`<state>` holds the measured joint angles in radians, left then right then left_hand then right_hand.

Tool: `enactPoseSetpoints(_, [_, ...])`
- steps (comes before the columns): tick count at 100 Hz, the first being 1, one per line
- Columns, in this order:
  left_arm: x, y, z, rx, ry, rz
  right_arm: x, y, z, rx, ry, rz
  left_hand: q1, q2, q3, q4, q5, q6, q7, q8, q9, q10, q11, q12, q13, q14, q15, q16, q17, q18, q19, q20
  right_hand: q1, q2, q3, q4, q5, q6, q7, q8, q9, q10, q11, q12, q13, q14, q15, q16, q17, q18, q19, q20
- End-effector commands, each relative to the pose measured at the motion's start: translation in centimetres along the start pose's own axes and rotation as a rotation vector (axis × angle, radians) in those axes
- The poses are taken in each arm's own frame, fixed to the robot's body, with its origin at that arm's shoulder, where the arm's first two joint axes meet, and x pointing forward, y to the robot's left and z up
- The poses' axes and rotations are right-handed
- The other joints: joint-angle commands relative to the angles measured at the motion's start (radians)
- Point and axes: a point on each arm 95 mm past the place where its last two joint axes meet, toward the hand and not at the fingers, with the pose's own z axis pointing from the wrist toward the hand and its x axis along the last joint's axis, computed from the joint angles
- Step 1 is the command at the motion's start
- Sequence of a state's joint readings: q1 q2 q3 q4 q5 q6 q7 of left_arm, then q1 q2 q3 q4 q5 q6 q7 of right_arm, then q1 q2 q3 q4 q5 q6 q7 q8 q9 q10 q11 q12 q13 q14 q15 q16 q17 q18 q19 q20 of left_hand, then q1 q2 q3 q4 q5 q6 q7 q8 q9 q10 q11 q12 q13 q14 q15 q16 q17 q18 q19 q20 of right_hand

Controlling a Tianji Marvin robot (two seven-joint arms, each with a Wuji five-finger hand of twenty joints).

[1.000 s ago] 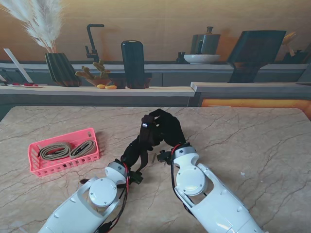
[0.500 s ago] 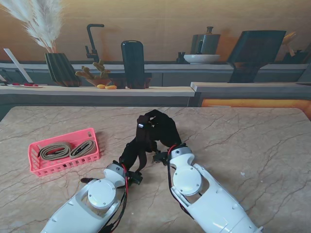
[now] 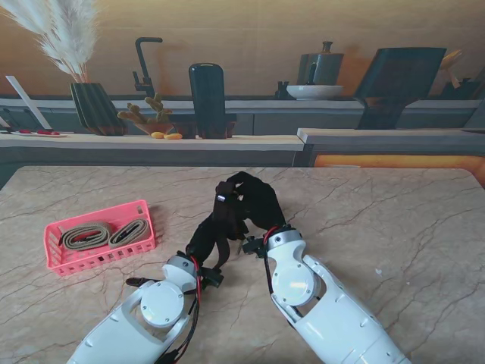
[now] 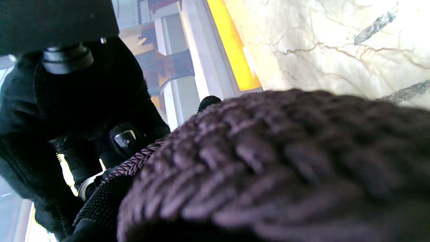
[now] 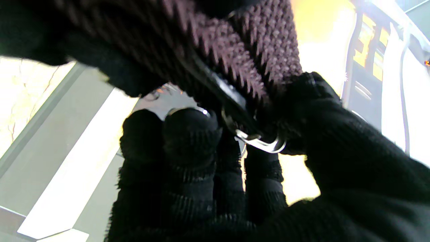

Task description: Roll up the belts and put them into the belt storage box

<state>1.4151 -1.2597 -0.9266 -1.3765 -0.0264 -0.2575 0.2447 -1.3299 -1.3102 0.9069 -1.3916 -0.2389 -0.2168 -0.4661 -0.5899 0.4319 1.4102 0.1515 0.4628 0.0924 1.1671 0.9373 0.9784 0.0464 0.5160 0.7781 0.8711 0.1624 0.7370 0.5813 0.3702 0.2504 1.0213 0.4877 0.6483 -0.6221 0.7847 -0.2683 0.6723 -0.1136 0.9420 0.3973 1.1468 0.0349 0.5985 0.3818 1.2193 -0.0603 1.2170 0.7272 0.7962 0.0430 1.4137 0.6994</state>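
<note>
1. The marble desk (image 3: 394, 220) carries everything; both arms meet over its middle, well apart from the box at the left.
2. The pink belt storage box (image 3: 98, 236) sits at the left of the desk, with two rolled tan belts (image 3: 102, 234) already lying side by side inside it.
3. The right hand (image 3: 261, 199), in a black glove, is raised at the centre, and its fingers (image 5: 188, 134) are closed around the end of the dark braided belt (image 4: 285, 161) where the metal ring (image 5: 260, 143) hangs.
4. The left hand (image 3: 216, 227), also gloved, lies just beside and nearer to me; the braided belt runs over it and fills its wrist view, so it appears to be gripping the belt, though the fingers themselves are mostly hidden.
5. The belt is held up off the desk between the two hands, not yet in the box; how tightly it is rolled cannot be made out.
6. Risks, as I judge them: the springy braid may uncoil if either hand eases its hold; the ring may snag a glove finger; and carrying the roll left, it may catch the box's near wall or disturb the two belts already packed.
</note>
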Motion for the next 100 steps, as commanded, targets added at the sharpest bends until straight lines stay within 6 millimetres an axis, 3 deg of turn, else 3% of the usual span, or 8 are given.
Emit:
enactPoseSetpoints(1, [1.1,0.2,0.4,0.015,0.027,-0.014,-0.8,-0.2,-0.9,0.005,-0.022,-0.006,0.002,0.266,0.062,-0.028,0.036,-0.011,0.19,0.112,0.055,-0.018,0.057,0.021,0.041,-0.015,0.06,-0.003,0.015,-0.036,0.042,0.009,0.131,0.093,0.126,0.04,0.062,-0.257,0.159,0.0,0.003,-0.015,0.03,-0.004,0.0,-0.012,-0.007,-0.016,-0.015,-0.005,-0.006,-0.006])
enactPoseSetpoints(10, [1.1,-0.1,0.4,0.029,0.023,-0.011,-1.0,0.2,-1.2,0.007,-0.026,-0.02,0.005,0.266,0.059,-0.026,0.028,0.012,0.193,0.169,0.047,-0.019,0.12,0.047,0.041,-0.012,0.106,0.005,0.006,-0.035,0.05,0.01,0.117,0.068,0.132,0.039,0.052,-0.237,0.162,-0.015,-0.008,-0.003,0.046,-0.004,-0.017,-0.009,-0.013,-0.02,-0.029,-0.002,-0.012,-0.009])
enactPoseSetpoints(37, [0.9,-0.8,0.5,0.026,0.029,0.02,-1.3,1.9,-2.3,0.075,-0.046,-0.065,0.06,0.266,0.05,0.048,0.033,0.056,0.175,0.376,0.043,-0.023,0.246,0.148,0.05,0.003,0.178,0.048,0.005,-0.023,0.079,0.026,-0.037,-0.016,0.156,0.045,-0.066,-0.08,0.057,-0.048,-0.121,0.049,0.096,-0.001,-0.103,0.034,-0.102,-0.042,-0.105,0.04,-0.091,-0.03])
enactPoseSetpoints(42, [0.9,-0.8,0.5,0.018,0.03,0.018,-1.4,2.2,-2.5,0.093,-0.053,-0.074,0.069,0.266,0.056,0.052,0.04,0.057,0.178,0.384,0.048,-0.021,0.249,0.154,0.052,0.01,0.185,0.053,0.008,-0.018,0.085,0.028,-0.114,-0.004,0.183,0.082,-0.08,-0.019,-0.065,-0.006,-0.154,0.056,0.085,-0.004,-0.131,0.05,-0.149,-0.047,-0.126,0.054,-0.121,-0.033])
enactPoseSetpoints(46, [0.9,-0.9,0.5,0.01,0.031,0.019,-1.5,2.5,-2.6,0.108,-0.062,-0.08,0.074,0.266,0.06,0.055,0.045,0.058,0.179,0.389,0.053,-0.019,0.25,0.158,0.056,0.015,0.191,0.058,0.014,-0.012,0.092,0.031,-0.174,0.009,0.197,0.155,-0.095,0.024,-0.157,0.08,-0.186,0.066,0.08,-0.005,-0.157,0.062,-0.192,-0.053,-0.146,0.063,-0.148,-0.035])
enactPoseSetpoints(58, [0.9,-0.9,0.4,-0.027,0.034,0.021,-1.6,3.5,-2.8,0.14,-0.072,-0.092,0.077,0.266,0.069,0.058,0.058,0.06,0.178,0.393,0.067,-0.016,0.245,0.165,0.072,0.025,0.201,0.069,0.032,-0.006,0.109,0.039,-0.232,0.044,0.083,0.161,-0.18,0.096,-0.257,0.101,-0.272,0.1,0.064,-0.014,-0.218,0.096,-0.314,-0.084,-0.187,0.091,-0.21,-0.042])
enactPoseSetpoints(84, [1.0,-0.8,0.2,-0.085,-0.033,-0.041,-1.6,5.7,-2.9,0.141,-0.017,-0.184,0.062,0.266,0.07,0.048,0.081,0.093,0.194,0.303,0.109,0.029,0.267,0.117,0.13,0.054,0.237,0.07,0.069,0.0,0.181,0.062,-0.274,0.083,-0.06,0.172,-0.306,0.074,-0.321,0.124,-0.43,0.084,0.009,-0.029,-0.417,0.171,-0.658,-0.197,-0.321,0.168,-0.402,-0.07])
enactPoseSetpoints(100, [1.1,-1.1,0.1,-0.078,-0.106,-0.112,-1.7,7.1,-3.0,0.109,0.081,-0.324,0.053,0.266,0.071,0.032,0.093,0.126,0.213,0.232,0.142,0.054,0.328,0.061,0.181,0.068,0.288,0.045,0.101,0.008,0.234,0.076,-0.215,0.03,0.028,0.171,-0.379,0.006,-0.284,0.131,-0.522,0.042,-0.022,-0.049,-0.534,0.132,-0.773,-0.262,-0.379,0.154,-0.51,-0.113])
